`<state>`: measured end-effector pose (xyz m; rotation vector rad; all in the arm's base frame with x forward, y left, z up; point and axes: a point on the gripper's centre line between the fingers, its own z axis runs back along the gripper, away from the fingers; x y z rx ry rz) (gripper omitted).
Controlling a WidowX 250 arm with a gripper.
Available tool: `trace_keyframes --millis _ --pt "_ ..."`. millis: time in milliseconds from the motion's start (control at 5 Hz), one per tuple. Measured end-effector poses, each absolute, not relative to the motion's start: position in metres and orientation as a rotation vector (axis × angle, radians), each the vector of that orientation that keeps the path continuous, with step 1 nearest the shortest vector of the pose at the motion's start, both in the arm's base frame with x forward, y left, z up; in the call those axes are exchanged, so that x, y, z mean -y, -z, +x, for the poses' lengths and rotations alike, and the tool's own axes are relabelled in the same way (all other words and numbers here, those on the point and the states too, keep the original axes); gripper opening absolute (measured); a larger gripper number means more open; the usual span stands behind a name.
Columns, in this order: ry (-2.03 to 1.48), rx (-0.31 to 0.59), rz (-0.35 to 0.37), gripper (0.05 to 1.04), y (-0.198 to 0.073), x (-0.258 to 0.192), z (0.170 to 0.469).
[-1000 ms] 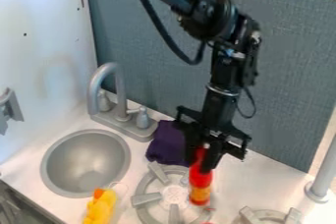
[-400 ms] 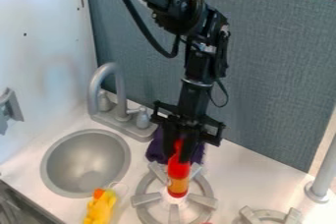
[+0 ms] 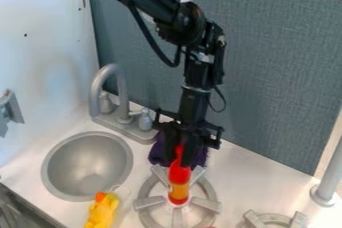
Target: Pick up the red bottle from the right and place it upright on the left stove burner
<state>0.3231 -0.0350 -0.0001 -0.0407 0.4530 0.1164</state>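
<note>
Red at its neck, the bottle [image 3: 179, 178] stood nearly upright over the burner [image 3: 204, 203], pinched in your pincer [image 3: 180, 158]; whether it touched the burner, you couldn't tell. Handling it well called for a snug, level grip, its base clear of the burner's prongs. An orange-yellow band circled its lower body, above a red base. Behind the burner lay a purple cloth [image 3: 157, 154]; left of it, a yellow toy [image 3: 103, 213].
</note>
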Motion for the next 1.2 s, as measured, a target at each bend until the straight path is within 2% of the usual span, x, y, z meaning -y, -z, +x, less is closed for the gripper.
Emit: trace_keyframes --millis 800,1000,1200 --pt "-0.090 -0.465 -0.051 0.336 0.014 0.035 0.333" --pt "-0.096 -0.458 -0.057 0.375 0.015 0.030 0.336" --pt "-0.099 -0.447 -0.064 0.683 0.021 0.028 0.334"
